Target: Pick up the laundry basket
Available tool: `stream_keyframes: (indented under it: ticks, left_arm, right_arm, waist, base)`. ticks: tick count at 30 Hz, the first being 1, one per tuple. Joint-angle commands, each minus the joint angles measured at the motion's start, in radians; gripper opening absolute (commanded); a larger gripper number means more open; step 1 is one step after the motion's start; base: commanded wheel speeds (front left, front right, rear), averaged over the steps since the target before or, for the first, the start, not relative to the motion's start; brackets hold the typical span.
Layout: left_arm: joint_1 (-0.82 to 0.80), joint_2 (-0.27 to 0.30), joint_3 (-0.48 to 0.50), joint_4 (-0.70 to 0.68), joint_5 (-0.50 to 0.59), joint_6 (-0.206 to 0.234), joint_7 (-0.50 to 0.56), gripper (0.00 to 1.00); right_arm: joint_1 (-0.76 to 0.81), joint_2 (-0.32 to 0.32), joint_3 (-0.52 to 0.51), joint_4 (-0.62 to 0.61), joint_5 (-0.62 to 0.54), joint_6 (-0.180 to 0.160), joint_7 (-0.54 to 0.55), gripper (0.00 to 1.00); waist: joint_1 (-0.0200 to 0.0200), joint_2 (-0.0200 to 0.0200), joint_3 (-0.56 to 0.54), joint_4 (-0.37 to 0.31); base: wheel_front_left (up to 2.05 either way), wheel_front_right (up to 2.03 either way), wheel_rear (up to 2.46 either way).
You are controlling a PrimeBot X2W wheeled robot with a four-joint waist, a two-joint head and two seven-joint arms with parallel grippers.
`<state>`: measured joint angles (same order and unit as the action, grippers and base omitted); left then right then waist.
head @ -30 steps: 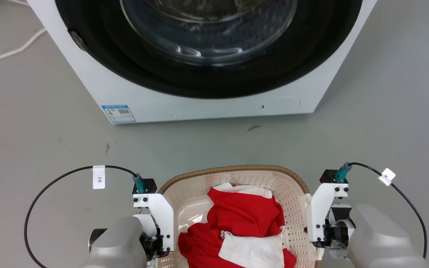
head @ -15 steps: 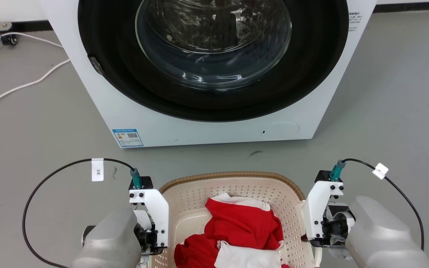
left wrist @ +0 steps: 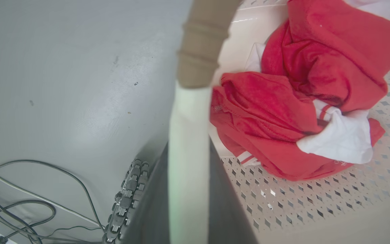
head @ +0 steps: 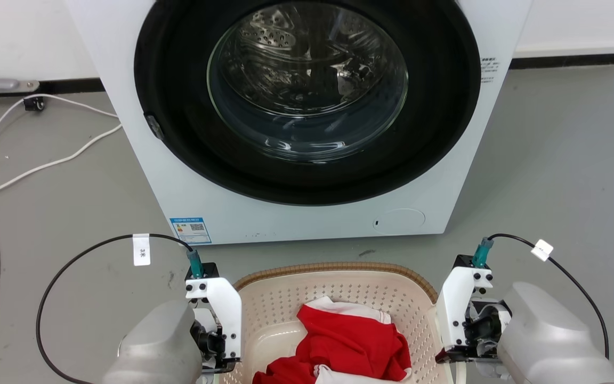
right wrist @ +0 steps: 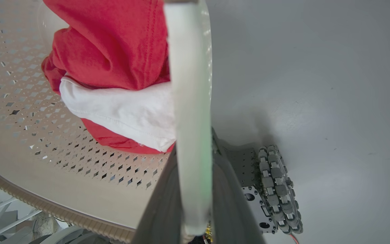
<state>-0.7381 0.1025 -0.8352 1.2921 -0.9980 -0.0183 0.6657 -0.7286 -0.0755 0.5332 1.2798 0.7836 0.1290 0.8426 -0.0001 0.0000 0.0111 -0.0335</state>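
Two clamps bore on the basket (head: pixel 339 267): left gripper (left wrist: pixel 189 159) pinched the left handle (left wrist: pixel 188 128), right gripper (right wrist: pixel 194 159) the right handle (right wrist: pixel 191 101), basket spanning the gap between them. Uneven lifting could tip it, spilling the shirt (head: pixel 349 341); smooth handles might slip. Cables (left wrist: pixel 39 189) lay outside the left fingers (left wrist: pixel 156 217); the washer (head: pixel 307 221) stood close ahead, likely blocking forward swing.

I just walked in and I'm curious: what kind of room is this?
Probably a laundry area: a washing machine stands on a grey floor, and a laundry basket before it holds red and white clothes.
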Motion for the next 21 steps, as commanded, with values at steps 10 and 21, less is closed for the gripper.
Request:
stream_keyframes:
  ticks: [10, 21]
  left_arm:
    - [0.02, -0.022, 0.002, -0.006, -0.021, 0.002, 0.045, 0.0]
    - [0.041, -0.028, 0.0, -0.007, -0.032, 0.006, 0.073, 0.0]
  right_arm:
    - [0.013, 0.026, 0.001, 0.001, 0.008, 0.003, 0.015, 0.0]
    - [0.036, 0.031, 0.0, 0.004, 0.006, 0.003, 0.019, 0.0]
  waist:
    - [0.0001, 0.0, -0.042, 0.001]
    - [0.0001, 0.0, -0.066, 0.0]
  base:
    - [0.0, 0.0, 0.0]
    - [0.0, 0.0, 0.0]
